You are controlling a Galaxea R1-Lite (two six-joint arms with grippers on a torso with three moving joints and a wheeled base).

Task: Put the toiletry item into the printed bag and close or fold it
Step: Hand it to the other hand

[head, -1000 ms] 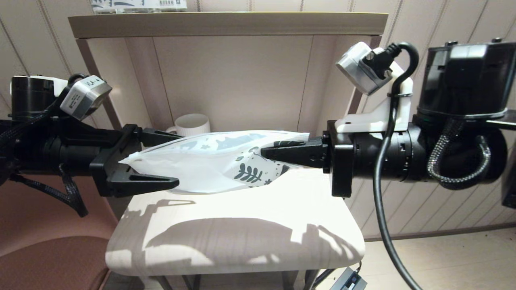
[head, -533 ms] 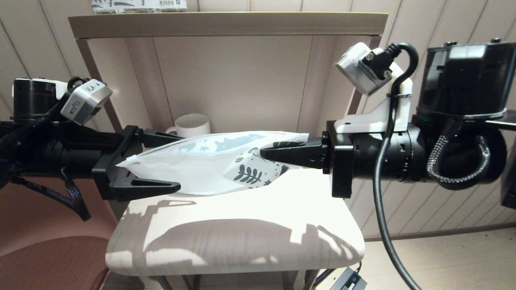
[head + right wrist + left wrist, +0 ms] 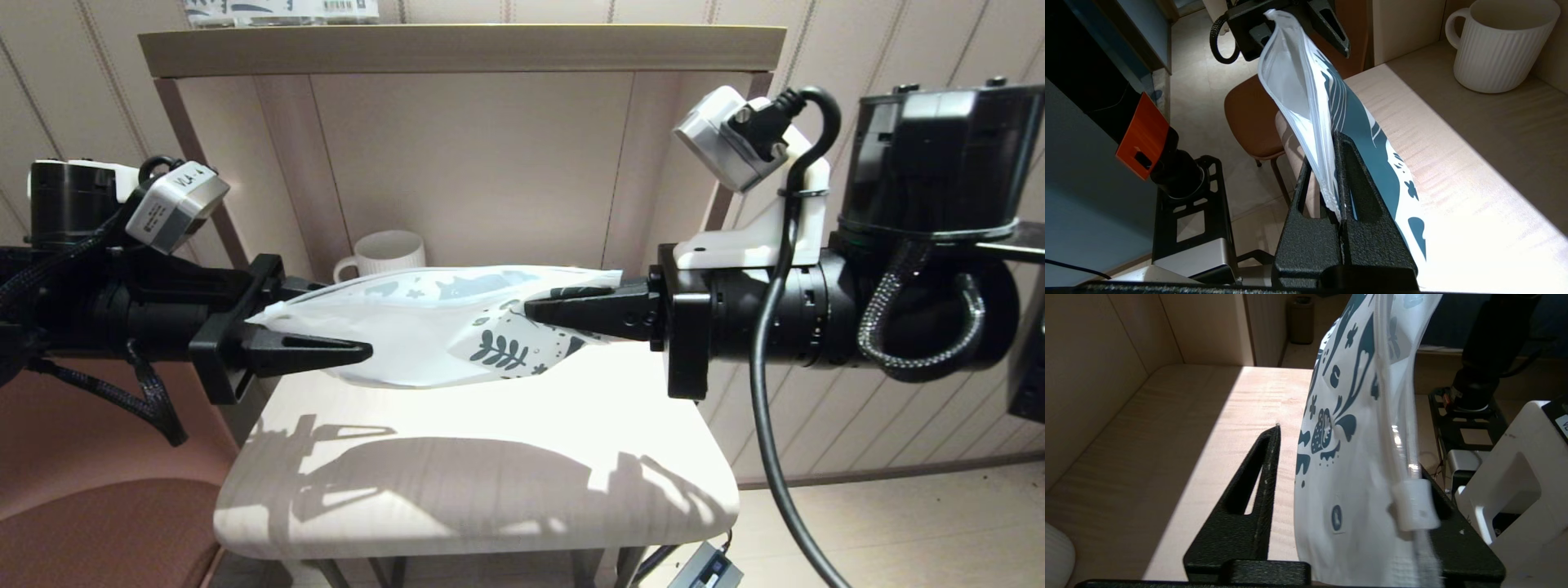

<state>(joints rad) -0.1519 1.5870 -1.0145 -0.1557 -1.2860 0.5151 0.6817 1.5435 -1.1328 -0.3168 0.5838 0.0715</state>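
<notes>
The printed bag (image 3: 441, 331) hangs in the air above the pale table (image 3: 490, 457), strung between the two grippers. Its long axis runs across the head view from 9 o'clock to 3 o'clock. The plain white end points to 9 o'clock and the leaf-printed end to 3 o'clock. Its zip edge runs along the top, and its belly sags toward the table; whether it touches the tabletop cannot be told.

At 9 o'clock, the left gripper (image 3: 347, 347) reaches in level, its fingers (image 3: 1249, 506) on either side of the bag's plain end near the white slider (image 3: 1414, 506). In the left wrist view a gap shows between one finger and the plastic, so the pictures do not settle whether this gripper is clenched on the bag.

At 3 o'clock, the right gripper (image 3: 535, 310) is clenched on the printed end; in the right wrist view its fingers (image 3: 1359, 196) pinch the zip edge flat between them.

Farther back, toward 12 o'clock, a white ribbed mug (image 3: 384, 255) stands on the table inside the shelf recess (image 3: 490, 163), behind the bag and apart from it.
</notes>
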